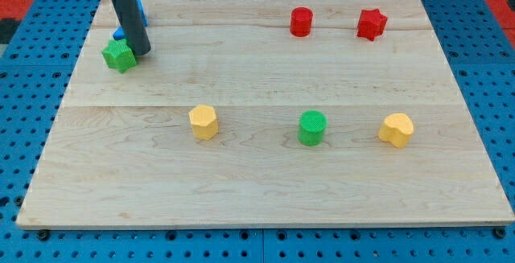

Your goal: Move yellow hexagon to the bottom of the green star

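No hand here: just a rod, holding nothing. My tip (142,51) is sitting just right of the green star (119,55), top-left of the desk (257,199). The yellow hexagon (203,121) is lying well apart, lower centre-left. You're better off circling to its right side, then pushing leftward, stopping below the star.

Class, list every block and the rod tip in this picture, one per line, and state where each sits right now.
my tip: touching the green star's right side
green star: top left
blue blocks: partly hidden behind rod
yellow hexagon: lower middle-left, untouched
green cylinder: lower middle
yellow block: lower right
red cylinder: top
red star: top right
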